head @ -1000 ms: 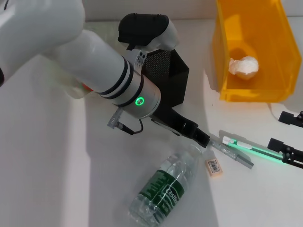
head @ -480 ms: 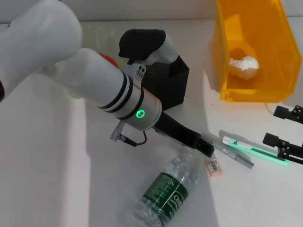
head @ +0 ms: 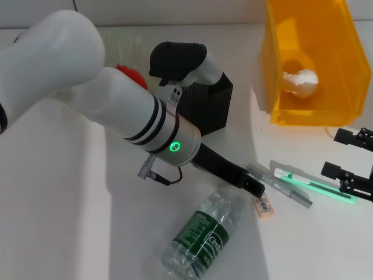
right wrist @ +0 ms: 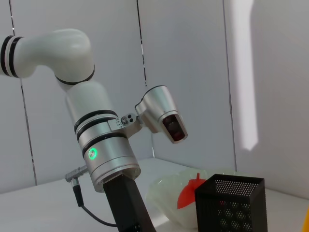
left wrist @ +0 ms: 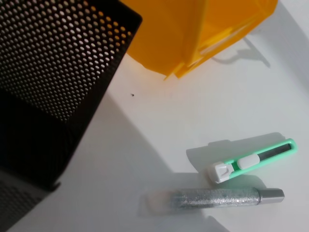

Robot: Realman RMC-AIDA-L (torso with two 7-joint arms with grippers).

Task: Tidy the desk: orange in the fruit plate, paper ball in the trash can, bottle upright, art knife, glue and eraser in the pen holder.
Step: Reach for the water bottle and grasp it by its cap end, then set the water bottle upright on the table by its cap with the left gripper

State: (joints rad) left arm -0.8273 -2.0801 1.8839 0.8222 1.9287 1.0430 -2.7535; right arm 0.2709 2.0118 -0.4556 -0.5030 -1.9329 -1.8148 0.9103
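The bottle (head: 204,233) lies on its side near the front of the desk. My left gripper (head: 252,186) hovers low between the bottle's cap end and the eraser (head: 263,206). The silver glue (head: 281,188) (left wrist: 217,199) and green art knife (head: 308,184) (left wrist: 251,162) lie side by side just right of it. The black mesh pen holder (head: 207,99) (left wrist: 48,72) stands behind my left arm. The paper ball (head: 300,81) rests in the yellow trash can (head: 274,70). A red-orange fruit (head: 131,74) (right wrist: 190,195) sits in the clear fruit plate (right wrist: 164,198). My right gripper (head: 337,153) is open at the right edge, over the knife's far end.
My bulky left arm (head: 116,105) crosses the desk's middle and hides part of the fruit plate and pen holder. The trash can (left wrist: 193,29) stands close beside the pen holder (right wrist: 231,203).
My left arm has swung down and right, carrying its gripper closer to the eraser. My right gripper has shifted slightly toward the back left. The red-orange fruit has come into view behind the arm.
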